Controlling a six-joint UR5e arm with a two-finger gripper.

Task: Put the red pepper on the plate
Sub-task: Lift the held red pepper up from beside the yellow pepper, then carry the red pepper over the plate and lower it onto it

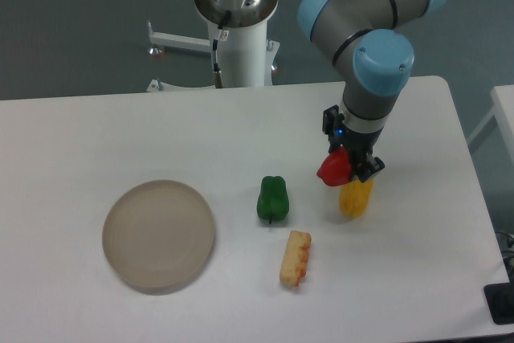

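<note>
Right of centre, the pincer [347,165] pinches the red pepper [332,170], held just above the yellow pepper [356,197] on the white counter [418,263]. The plate [158,235] lies at lower left, well apart. Between them sit the green pepper [272,198] and a small bread loaf.

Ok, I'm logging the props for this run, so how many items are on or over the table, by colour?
Red: 1, the red pepper, held in the gripper
Green: 1, the green pepper
Yellow: 1, the yellow pepper
Tan-brown: 1, the bread loaf
Beige: 1, the plate
Total: 5
</note>
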